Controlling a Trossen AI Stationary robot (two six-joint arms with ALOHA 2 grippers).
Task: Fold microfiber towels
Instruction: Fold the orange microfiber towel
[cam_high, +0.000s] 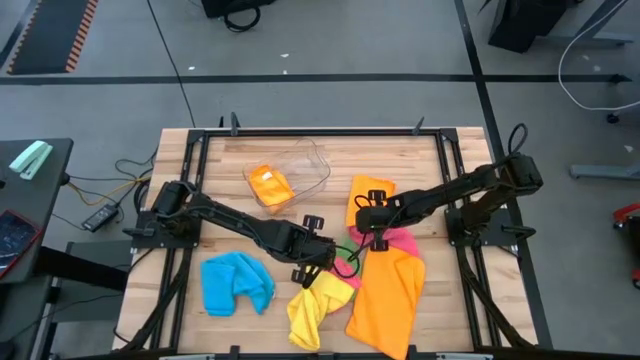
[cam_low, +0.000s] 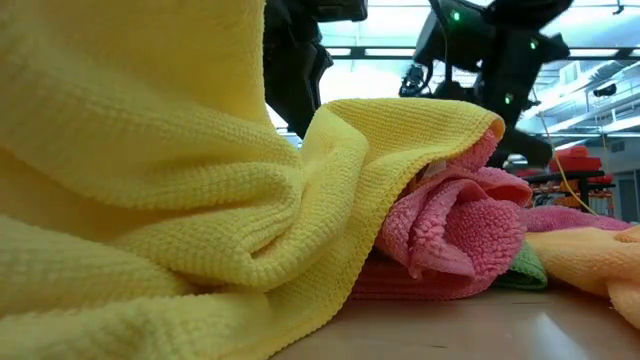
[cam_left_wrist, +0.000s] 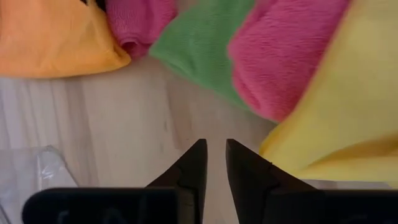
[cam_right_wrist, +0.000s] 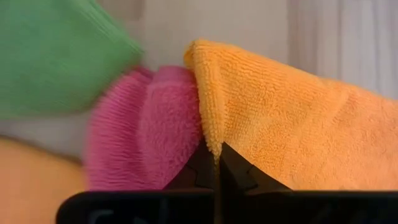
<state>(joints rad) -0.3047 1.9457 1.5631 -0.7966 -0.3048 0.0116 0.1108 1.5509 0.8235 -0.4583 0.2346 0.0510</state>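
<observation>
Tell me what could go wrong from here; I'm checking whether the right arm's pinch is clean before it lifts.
1. The right gripper is shut on the orange towel right at its edge, so the cloth may slip out when lifted.
2. The pink towel presses against that edge and may get dragged along.
3. The left gripper sits nearly closed and empty close by, so the arms could crowd each other over the pile.

Crumpled blue towel lies apart; yellow towel, pink towel, green towel and big orange towel bunch together.
</observation>
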